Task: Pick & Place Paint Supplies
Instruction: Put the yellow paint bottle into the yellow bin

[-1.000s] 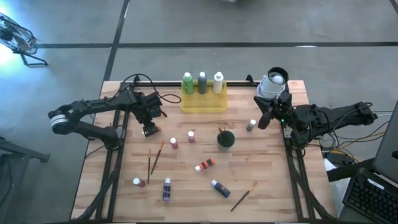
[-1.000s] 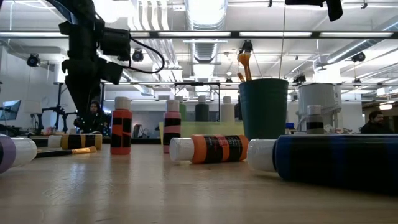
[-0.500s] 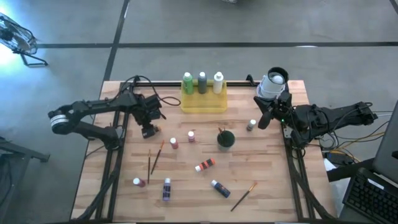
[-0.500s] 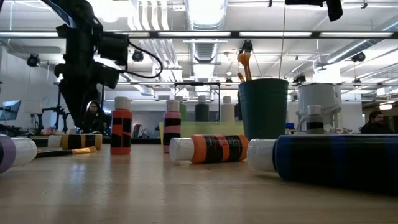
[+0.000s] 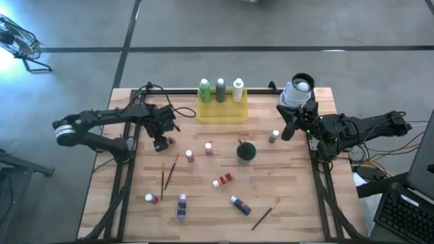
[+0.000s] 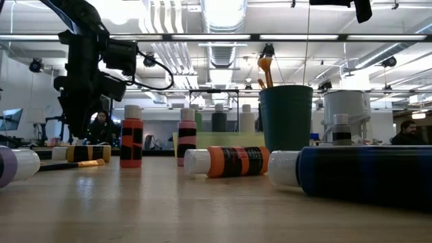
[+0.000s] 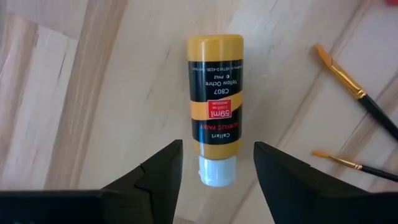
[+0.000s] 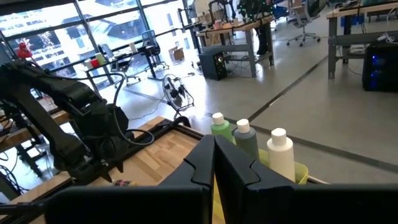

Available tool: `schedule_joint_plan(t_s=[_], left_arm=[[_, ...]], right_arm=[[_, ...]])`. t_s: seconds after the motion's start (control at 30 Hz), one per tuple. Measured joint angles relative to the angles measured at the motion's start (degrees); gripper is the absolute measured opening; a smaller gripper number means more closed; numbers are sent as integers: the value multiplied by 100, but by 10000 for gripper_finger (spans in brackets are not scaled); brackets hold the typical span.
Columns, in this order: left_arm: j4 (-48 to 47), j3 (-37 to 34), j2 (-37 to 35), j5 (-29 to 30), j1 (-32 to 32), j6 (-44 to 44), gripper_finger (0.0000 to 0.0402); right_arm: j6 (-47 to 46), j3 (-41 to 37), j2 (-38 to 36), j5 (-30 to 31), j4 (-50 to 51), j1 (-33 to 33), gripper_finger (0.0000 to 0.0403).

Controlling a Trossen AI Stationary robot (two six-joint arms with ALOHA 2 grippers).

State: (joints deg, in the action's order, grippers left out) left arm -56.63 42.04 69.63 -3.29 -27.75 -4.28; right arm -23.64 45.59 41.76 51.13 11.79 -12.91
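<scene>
A yellow ochre paint bottle [image 7: 214,106] with a white cap [image 7: 217,169] lies on its side on the wood, left of the table's middle. My left gripper [image 7: 217,149] [image 5: 161,144] points straight down over it, open. Its fingers stand on either side of the cap end and touch nothing. My right gripper [image 8: 214,163] [image 5: 286,131] is shut and holds nothing; it stays level above the table's far right. More paint bottles and brushes lie scattered over the middle and near part of the table.
A yellow tray [image 5: 222,114] at the far middle holds green, grey and white bottles. A dark green cup [image 5: 246,152] with brushes stands mid-table. Red bottles [image 5: 190,156] stand and two brushes [image 5: 169,171] lie just right of my left gripper. Orange [image 5: 224,179], blue [image 5: 239,204] and purple [image 5: 182,205] bottles lie nearer.
My left gripper has sunk a little toward the yellow ochre bottle, still open and pointing down.
</scene>
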Motion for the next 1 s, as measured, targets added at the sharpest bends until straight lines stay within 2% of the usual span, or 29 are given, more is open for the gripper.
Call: schedule_joint_plan(t_s=[0.2,0.4,0.47,0.6,0.8,0.9,1.0], left_arm=[[-468,99,-41,-45,73,336,202],[-326,-61,-175,-40,328,1070,202],[-164,-129,-225,71,413,1485,202],[-2,-193,-247,680,520,2077,202],[20,-201,-202,790,527,2791,202],[25,-201,-199,681,598,2769,202],[16,-201,-199,614,660,2325,202]], right_arm=[[-13,0,2,0,0,0,8],[7,0,2,-2,-2,57,9],[9,-1,2,0,-2,56,8],[30,-1,2,0,-2,56,9],[70,-1,2,6,-2,127,9],[70,-1,2,4,-2,181,9],[72,-1,2,0,-1,220,8]])
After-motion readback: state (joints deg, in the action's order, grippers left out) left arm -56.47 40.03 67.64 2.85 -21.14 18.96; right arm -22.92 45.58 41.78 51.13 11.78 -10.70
